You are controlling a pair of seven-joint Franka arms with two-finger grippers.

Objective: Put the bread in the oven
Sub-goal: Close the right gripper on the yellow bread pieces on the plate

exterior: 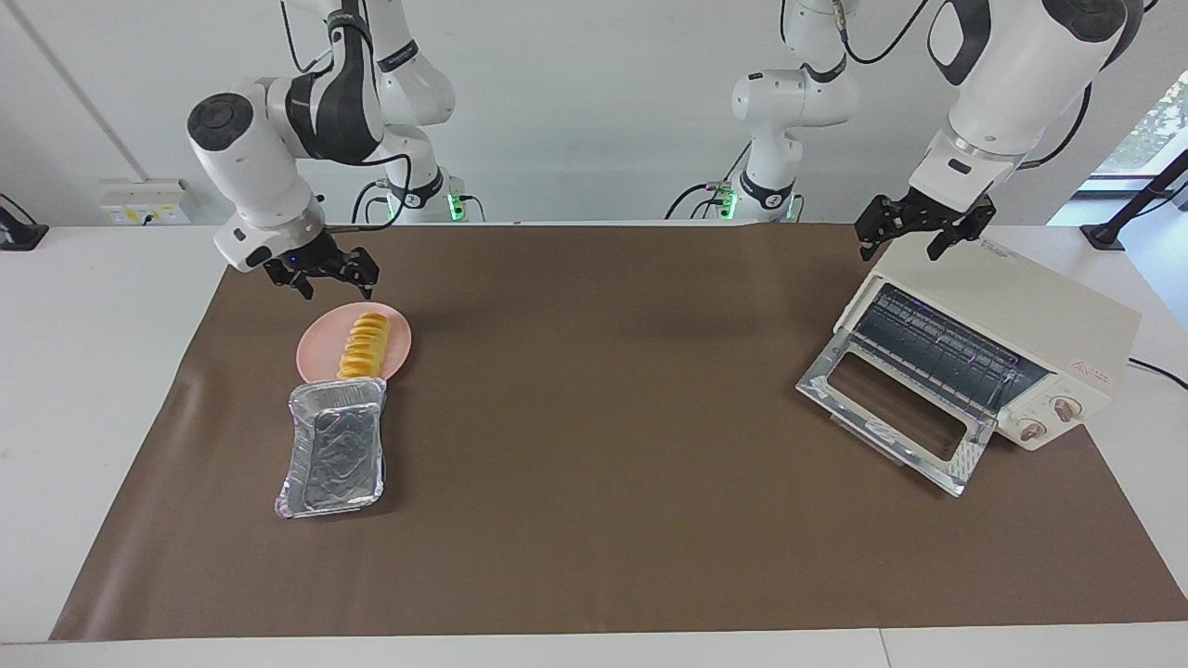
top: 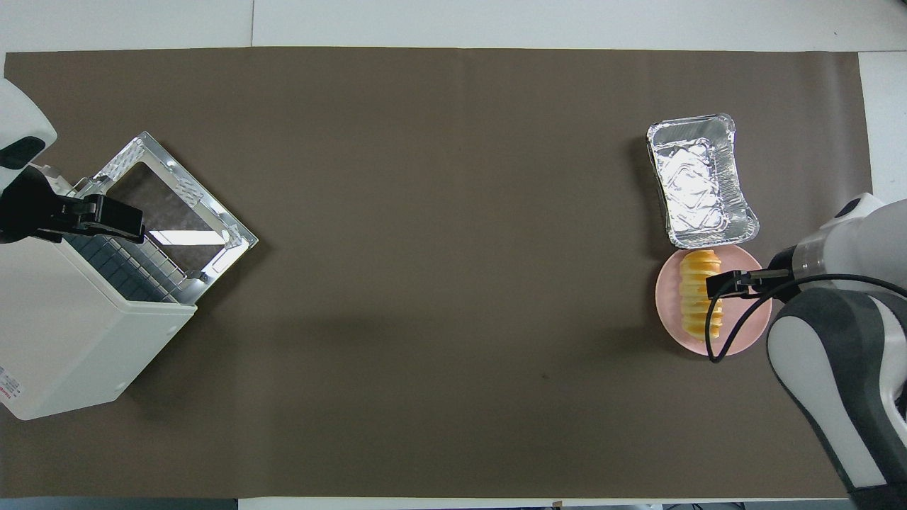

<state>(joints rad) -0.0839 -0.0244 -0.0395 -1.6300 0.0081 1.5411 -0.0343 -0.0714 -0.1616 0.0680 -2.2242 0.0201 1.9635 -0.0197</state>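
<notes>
My right end effector (exterior: pixel 322 272), fingers spread, hangs upper-frame over the round pink plate (exterior: pixel 316 348) bearing the ridged golden bread (exterior: pixel 363 345); left end effector (exterior: pixel 924 232), spread, waits above the cream-white oven (exterior: pixel 1021 320).

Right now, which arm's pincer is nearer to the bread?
The right. The right pincer hangs open above the pink plate edge, close to the bread but not touching. The left pincer waits open over the oven, at the table's other end.
</notes>
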